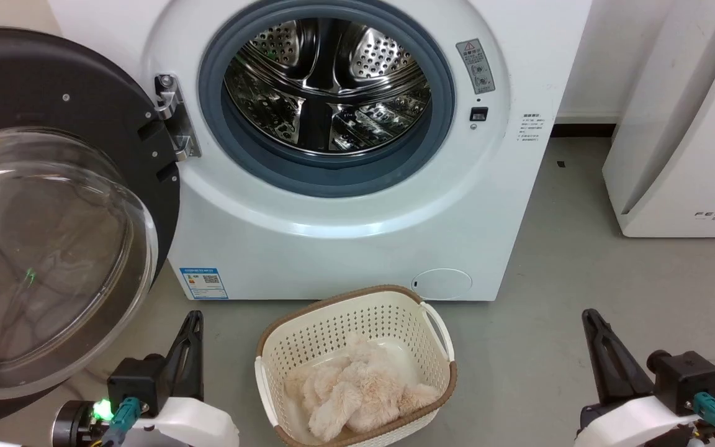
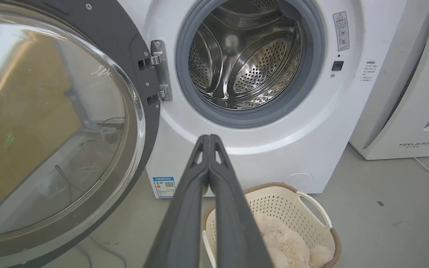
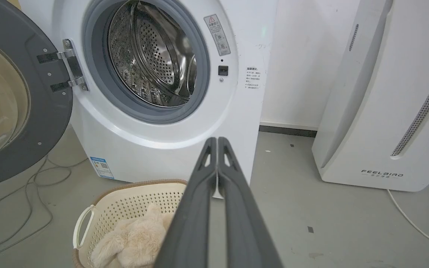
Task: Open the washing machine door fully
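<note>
**Door swung wide on its hinge, both pincers pressed shut and empty**

The washing machine door [image 1: 62, 214] is seen at 9 o'clock of the drum opening, carried on the metal hinge [image 1: 174, 118] that is fixed to the white washing machine [image 1: 332, 248] at 9 o'clock of the grey rubber ring [image 1: 326, 177]. The round disc is held upright, with the hinge line running from 12 to 6 o'clock. Its inner face is turned out toward the head camera, and the clear glass bowl [image 2: 47, 123] is bulged the same way. The door is swung well clear of the opening, so the steel drum [image 1: 326, 81] is fully exposed. Nothing can be made out inside the drum.

A cream perforated basket [image 1: 357, 290] is set on the grey floor [image 1: 581, 248] at 6 o'clock of the machine, just beside its front panel. A heap of pale plush fabric [image 1: 357, 391] is held in it, below the rim.

The left gripper [image 2: 209, 138] is found at 8 o'clock of the basket and the right gripper [image 3: 217, 139] at 4 o'clock. On each, the two dark fingers are pressed together at the tips and nothing is gripped. Both are kept apart from the door.

A white appliance [image 1: 686, 124] is stood at 3 o'clock of the machine, and loose cables [image 3: 13, 193] are trailed on the floor under the door.
</note>
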